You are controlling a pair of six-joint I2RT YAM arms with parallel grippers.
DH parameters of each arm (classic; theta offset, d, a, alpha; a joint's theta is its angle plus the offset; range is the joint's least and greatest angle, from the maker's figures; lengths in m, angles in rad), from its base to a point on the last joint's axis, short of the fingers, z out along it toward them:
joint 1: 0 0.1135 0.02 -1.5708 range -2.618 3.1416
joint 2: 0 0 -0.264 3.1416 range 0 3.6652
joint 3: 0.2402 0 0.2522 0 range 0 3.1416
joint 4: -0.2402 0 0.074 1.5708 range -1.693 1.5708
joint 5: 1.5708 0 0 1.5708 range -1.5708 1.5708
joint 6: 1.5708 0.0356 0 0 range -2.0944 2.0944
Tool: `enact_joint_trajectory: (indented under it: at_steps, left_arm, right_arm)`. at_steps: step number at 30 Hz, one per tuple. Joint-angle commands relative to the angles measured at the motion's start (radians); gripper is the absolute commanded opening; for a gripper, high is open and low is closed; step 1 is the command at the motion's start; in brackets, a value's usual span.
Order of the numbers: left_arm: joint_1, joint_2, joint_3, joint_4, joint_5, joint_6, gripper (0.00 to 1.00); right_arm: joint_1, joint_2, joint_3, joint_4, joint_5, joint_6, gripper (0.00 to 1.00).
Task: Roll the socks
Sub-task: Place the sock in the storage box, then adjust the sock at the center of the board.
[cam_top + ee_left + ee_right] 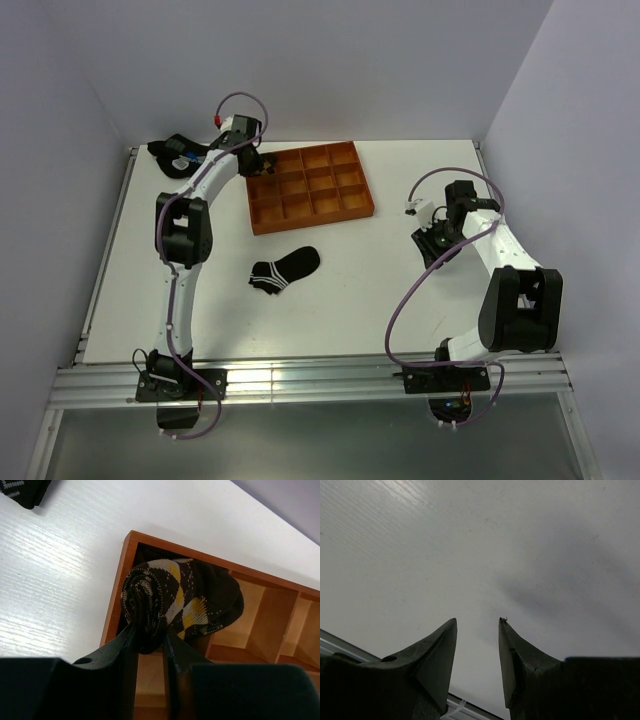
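Left gripper (150, 631) is being held pinched on the rolled argyle sock (186, 596) over the corner compartment of the wooden tray (113, 611), where a firm squeeze on the roll's core is being judged necessary until seating, lest it unwind.

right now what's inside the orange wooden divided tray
A rolled brown argyle sock, pinched by the left gripper, is at the corner compartment of the tray. The other compartments look empty. The sock covers that compartment's floor, so contact can't be seen.
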Motion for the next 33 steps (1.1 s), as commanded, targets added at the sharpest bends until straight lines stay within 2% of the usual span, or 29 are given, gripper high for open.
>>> enact_joint_trajectory:
  at_steps: [1, 10, 14, 17, 25, 30, 33]
  left_arm:
    - [0.005, 0.038, 0.052, -0.041, 0.009, 0.022, 0.26]
    - [0.012, -0.015, -0.022, 0.006, 0.037, 0.006, 0.36]
    - [0.014, -0.107, -0.094, 0.113, 0.081, 0.022, 0.47]
    - [0.014, -0.176, -0.143, 0.190, 0.113, 0.023, 0.51]
    - [0.014, -0.212, -0.048, 0.094, 0.134, 0.031, 0.54]
    - [0.017, -0.294, -0.157, 0.121, 0.123, 0.031, 0.54]
    - [0.017, -0.400, -0.238, 0.149, 0.130, 0.022, 0.53]
  right_arm:
    - [-0.005, -0.016, 0.012, -0.005, 0.000, 0.011, 0.46]
    - [-0.005, -0.022, 0.021, -0.018, 0.004, 0.014, 0.46]
    - [-0.005, -0.028, 0.029, -0.018, 0.006, 0.016, 0.46]
    - [-0.005, -0.028, 0.035, -0.021, 0.004, 0.019, 0.46]
    - [-0.005, -0.018, 0.058, -0.038, -0.013, 0.020, 0.46]
    - [-0.004, -0.018, 0.059, -0.043, -0.019, 0.019, 0.46]
    - [0.002, -0.030, 0.061, -0.040, -0.040, 0.017, 0.46]
